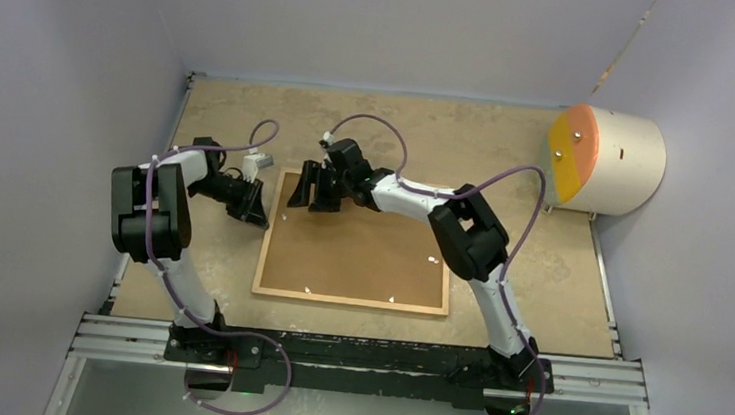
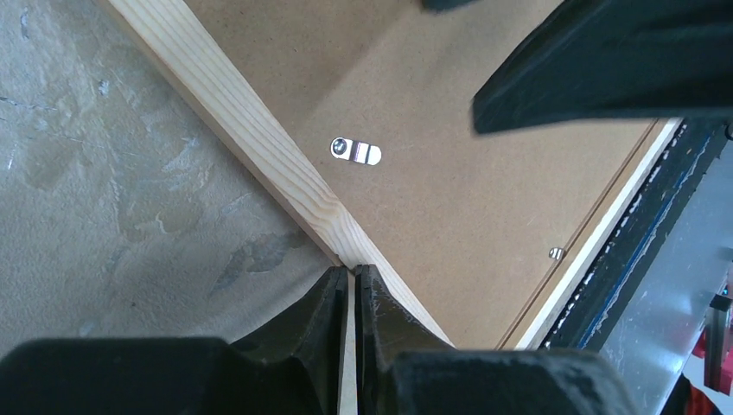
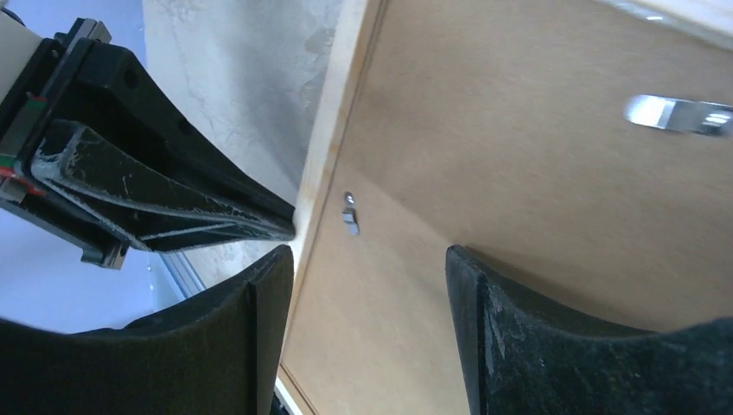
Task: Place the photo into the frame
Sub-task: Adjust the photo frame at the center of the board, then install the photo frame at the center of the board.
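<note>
The frame (image 1: 350, 300), thin light wooden strips, lies flat on the table with the plain brown backing board (image 1: 360, 252) filling it. Small metal tabs (image 2: 355, 151) sit along its inner edge. The photo is hidden or out of view. My left gripper (image 1: 260, 216) is shut, its tips (image 2: 354, 270) resting on the frame's left strip (image 2: 251, 138). My right gripper (image 1: 317, 191) is open and empty just above the board near the frame's far left corner (image 3: 367, 251). The right wrist view shows the frame's strip (image 3: 333, 147), a tab (image 3: 349, 213) and the left gripper (image 3: 173, 207).
A white cylinder with an orange face (image 1: 609, 158) lies at the back right. Walls close in the table on three sides. A metal rail (image 1: 361, 353) carrying the arm bases runs along the near edge.
</note>
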Controlling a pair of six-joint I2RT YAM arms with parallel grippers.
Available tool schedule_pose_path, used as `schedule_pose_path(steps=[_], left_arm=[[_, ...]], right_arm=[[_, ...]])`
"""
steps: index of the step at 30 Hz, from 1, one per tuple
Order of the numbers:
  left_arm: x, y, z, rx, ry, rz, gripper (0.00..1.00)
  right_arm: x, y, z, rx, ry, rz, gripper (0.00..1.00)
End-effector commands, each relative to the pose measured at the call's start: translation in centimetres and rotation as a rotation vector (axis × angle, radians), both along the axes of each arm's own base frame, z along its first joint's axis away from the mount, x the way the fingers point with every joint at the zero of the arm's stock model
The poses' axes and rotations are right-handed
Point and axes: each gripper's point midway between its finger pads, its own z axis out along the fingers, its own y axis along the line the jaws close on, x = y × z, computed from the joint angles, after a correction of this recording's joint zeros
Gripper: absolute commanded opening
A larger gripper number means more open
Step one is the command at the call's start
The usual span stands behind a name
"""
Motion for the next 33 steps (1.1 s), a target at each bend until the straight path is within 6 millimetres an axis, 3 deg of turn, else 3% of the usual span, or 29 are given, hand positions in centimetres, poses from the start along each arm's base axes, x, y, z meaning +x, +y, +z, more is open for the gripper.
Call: schedule_pose_path(steps=[1,8,14,33], left_arm=[[0.5,0.7,-2.8,0.061,-0.030,-0.020,0.10],[0.6,0.8,-2.9,0.066,-0.033,-0.013,0.08],[0.7,0.9,-2.6,0.072,-0.044,-0.011,0.07],[0.7,0.9,-2.5,0.077,-0.055,-0.012,0.05]], right_arm=[[-0.8,3.5,1.6,0.072,0.001,0.049,0.65],[-1.9,5.3,-0.4,0.068,0.041,0.072,0.61],[-2.6,5.8,-0.9,0.074,0.063,0.089,0.60],[-3.2,6.8,-0.9,0.141,0.139,0.070,0.56]])
